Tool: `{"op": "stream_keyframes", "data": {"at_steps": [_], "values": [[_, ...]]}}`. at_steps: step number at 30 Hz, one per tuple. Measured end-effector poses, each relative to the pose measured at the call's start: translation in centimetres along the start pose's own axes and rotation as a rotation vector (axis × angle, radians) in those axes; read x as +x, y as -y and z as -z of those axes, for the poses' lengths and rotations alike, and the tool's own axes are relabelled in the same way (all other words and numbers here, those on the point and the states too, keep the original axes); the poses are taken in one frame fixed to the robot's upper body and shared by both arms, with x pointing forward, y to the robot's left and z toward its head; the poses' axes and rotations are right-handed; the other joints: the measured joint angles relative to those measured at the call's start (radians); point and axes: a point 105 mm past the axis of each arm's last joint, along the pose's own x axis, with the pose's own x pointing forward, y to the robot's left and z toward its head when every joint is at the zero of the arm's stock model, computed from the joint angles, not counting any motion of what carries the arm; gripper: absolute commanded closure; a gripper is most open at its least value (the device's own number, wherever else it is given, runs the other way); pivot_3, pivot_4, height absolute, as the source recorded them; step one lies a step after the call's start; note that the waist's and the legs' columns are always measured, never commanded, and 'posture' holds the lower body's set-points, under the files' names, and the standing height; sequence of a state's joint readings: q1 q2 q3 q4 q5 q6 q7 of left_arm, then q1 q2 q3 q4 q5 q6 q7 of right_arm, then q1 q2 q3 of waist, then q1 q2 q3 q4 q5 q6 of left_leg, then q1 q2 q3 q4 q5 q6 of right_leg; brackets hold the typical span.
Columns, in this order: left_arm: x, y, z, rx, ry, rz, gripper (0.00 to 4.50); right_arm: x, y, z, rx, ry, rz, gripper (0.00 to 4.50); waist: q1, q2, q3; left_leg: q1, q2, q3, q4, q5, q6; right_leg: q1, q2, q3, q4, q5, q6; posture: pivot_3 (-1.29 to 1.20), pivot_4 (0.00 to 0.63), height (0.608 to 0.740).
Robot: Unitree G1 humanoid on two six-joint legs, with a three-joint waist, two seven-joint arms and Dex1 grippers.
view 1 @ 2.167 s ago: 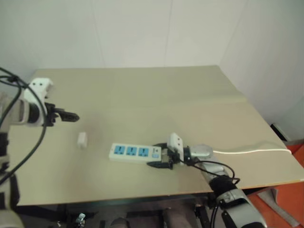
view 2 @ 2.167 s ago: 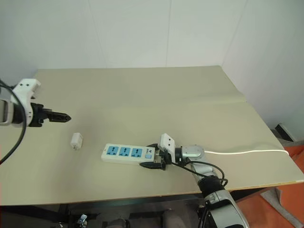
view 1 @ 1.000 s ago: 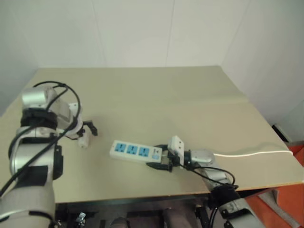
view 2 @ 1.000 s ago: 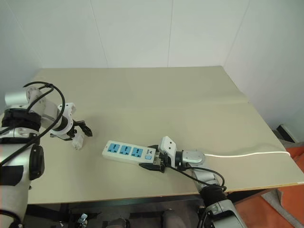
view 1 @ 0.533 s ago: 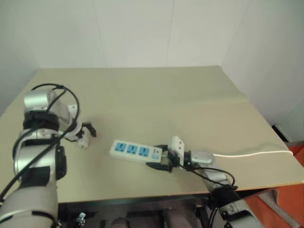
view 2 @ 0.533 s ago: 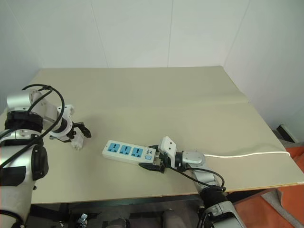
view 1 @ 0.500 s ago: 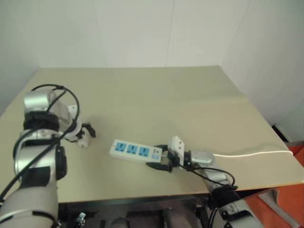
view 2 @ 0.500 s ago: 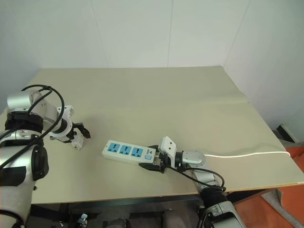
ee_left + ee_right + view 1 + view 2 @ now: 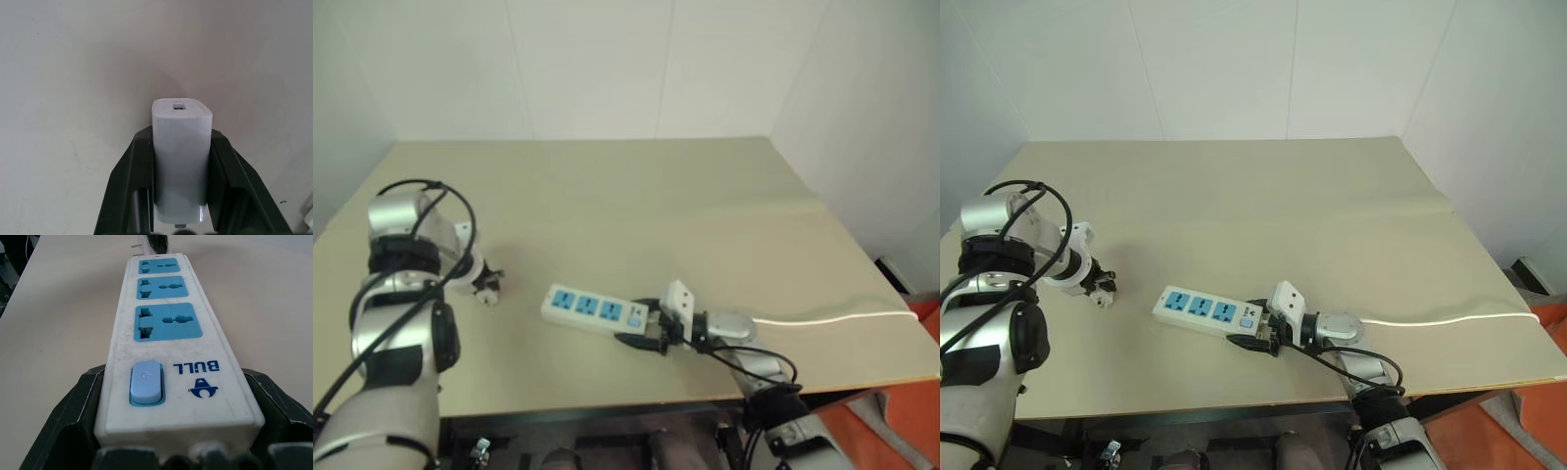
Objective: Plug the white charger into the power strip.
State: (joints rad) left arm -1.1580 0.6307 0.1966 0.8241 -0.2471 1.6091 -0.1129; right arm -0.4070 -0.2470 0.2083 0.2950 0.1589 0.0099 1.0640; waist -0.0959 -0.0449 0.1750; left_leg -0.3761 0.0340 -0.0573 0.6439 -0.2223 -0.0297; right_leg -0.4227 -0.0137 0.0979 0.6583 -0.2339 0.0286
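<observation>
The white charger (image 9: 182, 147) stands on the tan table at the left, and my left gripper (image 9: 182, 142) is shut on it, a black finger pressed to each side. From the head, that gripper (image 9: 1102, 286) points steeply down at the table. The power strip (image 9: 592, 308), a long white bar with three blue sockets, lies near the table's front. My right gripper (image 9: 641, 335) is shut on its switch end, its black fingers (image 9: 73, 416) clamping both sides. In the right wrist view the power strip (image 9: 168, 328) runs away from the right gripper (image 9: 173, 377).
The strip's thin white cord (image 9: 822, 316) trails right to the table's edge. The tan table (image 9: 656, 206) stretches bare behind both arms up to the white wall. An open gap of table lies between charger and strip.
My left gripper's fingers have shut on the white charger, which they stood open around a second ago. The right gripper and the power strip have stayed put.
</observation>
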Motion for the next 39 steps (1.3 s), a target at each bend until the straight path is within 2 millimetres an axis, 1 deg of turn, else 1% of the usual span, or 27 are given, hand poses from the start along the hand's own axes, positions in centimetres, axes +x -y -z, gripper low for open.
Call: {"op": "stream_keyframes", "data": {"at_steps": [3,5,8,9,11,16,18,19,21,22,25,27,30,32,35,39], "values": [[-0.2,0.6,-0.3,0.045,0.032,0.02,3.49,0.0,0.0,0.0,0.009,0.009,0.005,1.06,0.0,0.0,0.0,-0.001,0.0,0.0,0.0,0.0,0.0,0.0,0.0,0.0,-0.001,0.0,0.0,0.0,0.15,0.74],[-0.6,1.3,-0.9,0.09,0.087,0.051,3.49,0.0,0.0,0.0,0.01,0.01,0.006,1.06,-0.001,0.0,0.0,-0.001,0.0,0.0,0.0,0.0,-0.001,-0.001,0.0,0.0,0.0,0.0,-0.001,0.0,0.15,0.74],[-1.3,2.3,-2.0,0.206,0.206,0.064,3.49,0.0,0.0,0.0,0.013,0.01,0.008,1.06,-0.001,0.0,0.0,-0.001,0.0,0.0,0.0,0.0,-0.001,-0.001,0.0,0.0,0.0,0.001,-0.002,0.0,0.15,0.74],[-1.6,2.5,-2.4,0.274,0.273,0.062,3.49,0.1,0.0,0.0,0.014,0.011,0.007,1.06,-0.003,0.0,0.0,0.0,0.0,0.001,0.0,0.0,-0.001,-0.001,0.0,0.001,0.0,0.001,-0.002,0.0,0.15,0.74],[-2.0,2.9,-2.7,0.378,0.337,0.082,3.49,0.1,0.1,0.0,0.015,0.01,0.007,1.06,-0.002,0.0,0.0,0.0,0.0,0.0,0.0,0.0,-0.002,-0.001,0.0,0.001,0.0,0.001,-0.002,0.0,0.15,0.74],[-3.6,4.3,-4.4,0.687,0.564,0.183,3.49,0.2,0.3,0.1,0.019,0.01,0.01,1.06,-0.001,0.0,0.0,0.002,0.0,0.001,0.0,0.0,-0.002,0.001,0.0,0.001,-0.001,0.0,0.0,0.0,0.15,0.74],[-4.4,5.3,-4.8,0.846,0.672,0.24,3.49,0.2,0.3,0.1,0.018,0.013,0.014,1.06,-0.001,0.0,0.0,0.002,0.001,0.002,0.0,0.0,-0.002,0.001,0.001,0.001,-0.001,0.0,0.0,0.0,0.15,0.74],[-4.8,6.1,-5.0,0.93,0.734,0.285,3.49,0.2,0.3,0.1,0.018,0.013,0.017,1.06,0.001,0.0,0.0,0.002,0.001,0.002,0.0,0.0,-0.002,0.001,0.001,0.001,-0.001,0.0,0.0,0.0,0.15,0.74],[-5.5,7.8,-5.2,1.005,0.842,0.397,3.49,0.2,0.3,0.1,0.017,0.016,0.025,1.06,0.004,0.0,0.0,0.002,0.001,0.002,0.0,0.0,-0.002,0.002,0.001,0.001,-0.002,0.0,0.0,0.0,0.15,0.74],[-5.9,8.9,-5.1,1.005,0.892,0.477,3.49,0.1,0.3,0.2,0.016,0.017,0.029,1.06,0.006,-0.001,-0.001,0.002,0.001,0.002,0.0,0.0,-0.002,0.002,0.001,0.001,-0.002,0.0,0.0,0.0,0.15,0.74],[-7.0,12.1,-4.2,0.969,0.992,0.729,3.49,0.0,0.2,0.2,0.012,0.019,0.04,1.06,0.006,-0.001,-0.001,0.0,0.001,0.002,0.001,0.0,-0.002,0.002,0.001,0.001,-0.002,0.0,0.0,0.0,0.15,0.74],[-8.0,14.2,-3.2,0.93,1.043,0.92,3.49,-0.1,0.1,0.1,0.011,0.023,0.045,1.06,0.004,-0.001,-0.001,-0.001,0.001,0.002,0.001,0.0,-0.002,0.001,0.001,0.001,-0.002,0.0,0.0,0.0,0.15,0.74],[-9.2,16.3,-1.1,0.901,1.061,1.182,3.49,-0.1,0.1,0.1,0.009,0.024,0.045,1.06,0.002,-0.001,-0.001,-0.001,0.001,0.002,0.001,0.0,-0.002,0.001,0.001,0.002,-0.002,0.0,0.0,0.0,0.15,0.74],[-9.5,17.0,0.2,0.89,1.023,1.32,3.49,-0.1,0.1,0.1,0.008,0.022,0.045,1.06,0.002,-0.001,-0.001,-0.001,0.001,0.001,0.001,0.0,-0.002,0.001,0.001,0.001,-0.002,0.0,0.0,0.0,0.15,0.74],[-9.3,17.4,2.5,0.983,0.941,1.452,3.49,-0.3,0.1,0.1,0.002,0.011,0.033,1.06,0.002,-0.001,-0.001,-0.001,0.001,0.001,0.001,0.0,-0.002,0.001,0.001,0.001,-0.002,0.0,0.0,0.0,0.15,0.74],[-8.5,17.8,5.0,1.088,0.831,1.567,3.49,-0.7,-0.4,0.2,-0.015,-0.018,-0.017,1.06,0.008,-0.001,-0.001,-0.002,0.0,0.001,0.001,0.0,-0.001,0.001,0.001,0.001,-0.004,0.0,0.0,0.0,0.15,0.74]]}}
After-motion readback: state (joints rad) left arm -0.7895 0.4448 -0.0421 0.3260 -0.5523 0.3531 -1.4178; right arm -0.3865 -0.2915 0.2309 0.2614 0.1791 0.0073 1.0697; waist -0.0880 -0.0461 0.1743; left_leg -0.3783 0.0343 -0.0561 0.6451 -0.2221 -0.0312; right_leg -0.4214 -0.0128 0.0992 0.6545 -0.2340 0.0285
